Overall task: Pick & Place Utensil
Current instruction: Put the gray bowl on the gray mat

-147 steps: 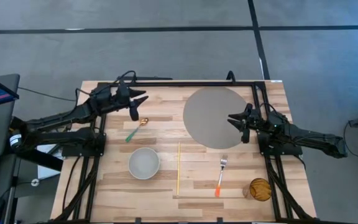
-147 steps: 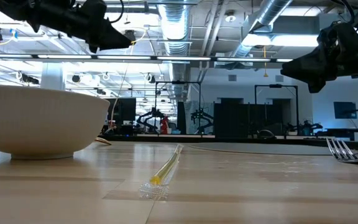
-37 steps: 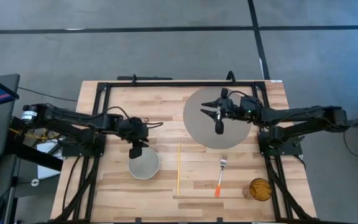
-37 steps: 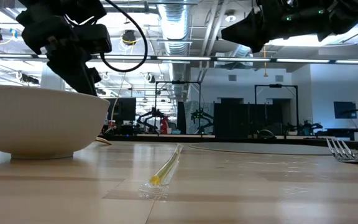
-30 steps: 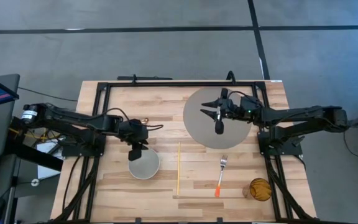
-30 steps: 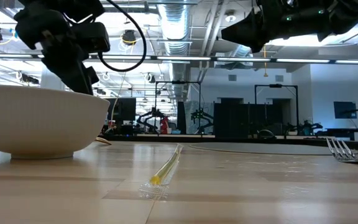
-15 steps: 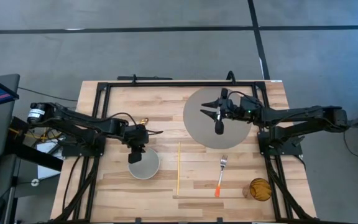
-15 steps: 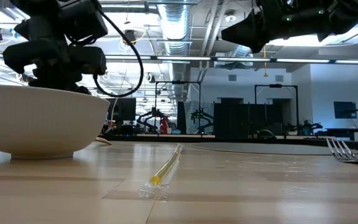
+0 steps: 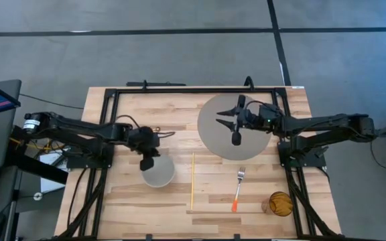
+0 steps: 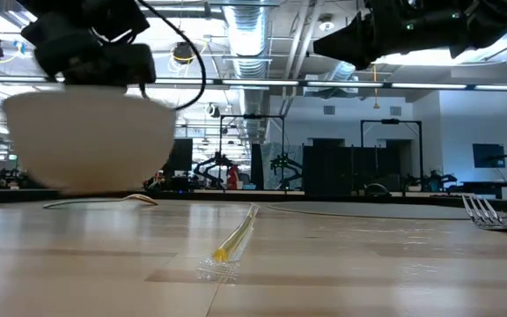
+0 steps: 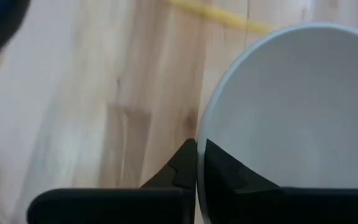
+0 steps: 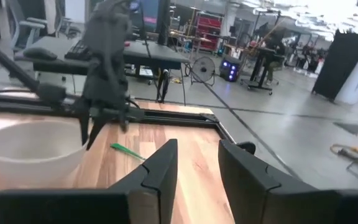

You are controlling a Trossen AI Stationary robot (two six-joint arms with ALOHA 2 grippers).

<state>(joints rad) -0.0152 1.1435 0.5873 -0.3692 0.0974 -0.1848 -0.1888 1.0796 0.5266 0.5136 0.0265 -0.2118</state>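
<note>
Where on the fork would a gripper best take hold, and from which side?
On the orange handle of the fork, probably from straight above with fingers across its width. It lies flat on the table, tines toward the grey mat, handle toward the near edge. The handle is the longer, straighter part, and bare wood lies on either side of it.

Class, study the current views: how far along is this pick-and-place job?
Done so far: the left gripper is shut on the rim of the white bowl; in the low view the bowl hangs clear of the table.
In hand: the bowl only.
Left: the fork lies untouched, and the right gripper waits open over the grey mat.
</note>
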